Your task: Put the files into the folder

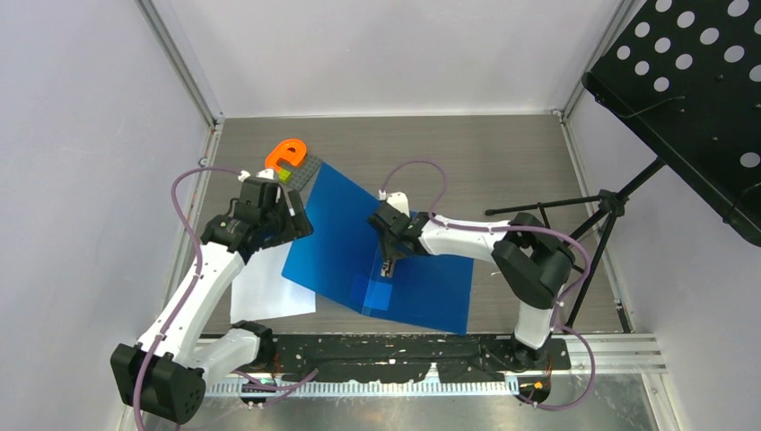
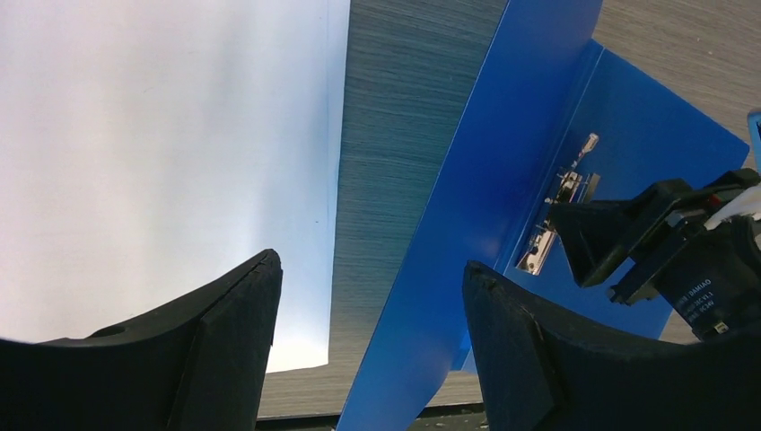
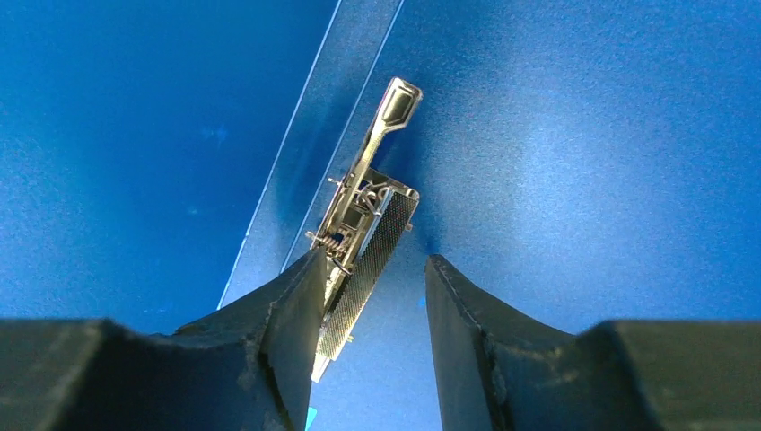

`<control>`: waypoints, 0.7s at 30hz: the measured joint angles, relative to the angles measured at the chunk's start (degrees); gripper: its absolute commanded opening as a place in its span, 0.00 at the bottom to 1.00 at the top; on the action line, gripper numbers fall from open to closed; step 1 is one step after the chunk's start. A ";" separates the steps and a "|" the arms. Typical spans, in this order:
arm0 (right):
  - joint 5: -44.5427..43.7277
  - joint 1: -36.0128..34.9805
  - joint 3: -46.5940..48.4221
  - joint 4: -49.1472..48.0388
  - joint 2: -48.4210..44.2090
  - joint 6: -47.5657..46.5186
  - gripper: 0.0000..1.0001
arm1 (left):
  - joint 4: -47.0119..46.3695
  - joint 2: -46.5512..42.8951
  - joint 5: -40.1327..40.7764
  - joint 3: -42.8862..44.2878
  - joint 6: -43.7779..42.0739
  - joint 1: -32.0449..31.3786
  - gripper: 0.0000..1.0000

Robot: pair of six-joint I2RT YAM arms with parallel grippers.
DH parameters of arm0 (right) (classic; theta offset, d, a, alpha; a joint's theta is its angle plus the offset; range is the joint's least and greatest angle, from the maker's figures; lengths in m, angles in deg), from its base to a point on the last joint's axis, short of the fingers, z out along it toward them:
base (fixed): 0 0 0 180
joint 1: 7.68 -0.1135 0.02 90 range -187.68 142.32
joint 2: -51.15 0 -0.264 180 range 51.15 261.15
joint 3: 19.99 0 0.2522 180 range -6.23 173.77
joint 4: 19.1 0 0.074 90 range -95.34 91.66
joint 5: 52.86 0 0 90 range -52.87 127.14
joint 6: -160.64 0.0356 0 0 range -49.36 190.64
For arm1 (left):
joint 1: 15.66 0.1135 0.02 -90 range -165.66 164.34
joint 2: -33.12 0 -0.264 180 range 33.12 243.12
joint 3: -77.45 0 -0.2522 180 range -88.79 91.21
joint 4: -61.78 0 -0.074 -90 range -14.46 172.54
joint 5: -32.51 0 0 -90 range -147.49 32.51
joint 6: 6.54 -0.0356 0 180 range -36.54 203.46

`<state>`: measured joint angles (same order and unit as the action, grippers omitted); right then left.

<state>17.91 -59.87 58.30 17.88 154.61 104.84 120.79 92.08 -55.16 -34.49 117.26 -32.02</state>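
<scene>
The blue folder point(image 1: 426, 287) lies open on the table with its cover point(image 1: 345, 224) raised at a slant to the left. My left gripper point(image 1: 292, 222) is open at the cover's left edge. In the left wrist view the cover point(image 2: 502, 162) runs up between my open fingers point(image 2: 242, 341), nearer the right one. The files, white sheets point(image 1: 269, 292), lie flat on the table left of the folder, also in the left wrist view point(image 2: 161, 162). My right gripper point(image 1: 389, 256) is open over the inner spine, with the metal clip point(image 3: 363, 224) between its fingers point(image 3: 467, 332), against the left one.
An orange letter-shaped toy point(image 1: 287, 154) sits on a grey baseplate point(image 1: 307, 171) behind the folder's far corner. A black perforated music stand point(image 1: 691, 90) on a tripod point(image 1: 610, 202) stands at the right. White walls enclose the table.
</scene>
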 measured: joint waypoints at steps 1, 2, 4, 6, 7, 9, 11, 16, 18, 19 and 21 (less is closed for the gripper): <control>0.02 0.17 0.26 0.04 0.50 -0.09 0.47 | -0.11 0.00 -0.02 0.00 0.07 0.00 0.73; 0.15 0.42 0.61 0.04 0.85 -0.24 0.45 | -0.17 0.00 -0.02 0.00 0.09 0.00 0.73; 0.42 1.14 1.44 -0.04 1.22 -1.09 0.42 | -0.33 0.00 -0.02 0.00 0.09 0.00 0.73; 0.76 2.25 2.25 -0.44 1.73 -2.19 0.41 | -0.46 0.00 -0.02 0.00 0.07 0.00 0.73; 1.03 3.04 2.84 -0.70 2.16 -2.95 0.41 | -0.48 0.00 0.00 0.00 0.07 0.00 0.73; 1.81 4.94 4.44 -1.60 3.58 -4.83 0.41 | -0.48 0.07 0.00 0.00 0.07 0.00 0.73; 2.73 6.75 6.08 -2.49 4.98 -6.82 0.41 | -0.55 0.28 0.00 0.00 0.07 0.00 0.73; 5.20 11.32 11.23 -4.46 9.18 -11.69 0.41 | -0.66 1.36 0.44 0.00 0.07 0.00 0.74; 6.01 13.05 13.97 -4.81 11.17 -13.49 0.41 | -0.59 1.53 1.73 0.00 0.35 0.20 0.77; 6.38 13.84 15.52 -5.03 12.28 -14.36 0.42 | -0.57 1.53 1.97 0.00 0.44 0.39 0.80; 7.06 15.17 18.32 -5.22 14.19 -15.61 0.49 | -0.48 1.51 3.23 0.00 1.38 1.60 0.83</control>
<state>24.97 -44.70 76.62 12.66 168.80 89.23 120.31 93.59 -51.93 -34.49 118.64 -30.42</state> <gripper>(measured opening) 0.420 0.774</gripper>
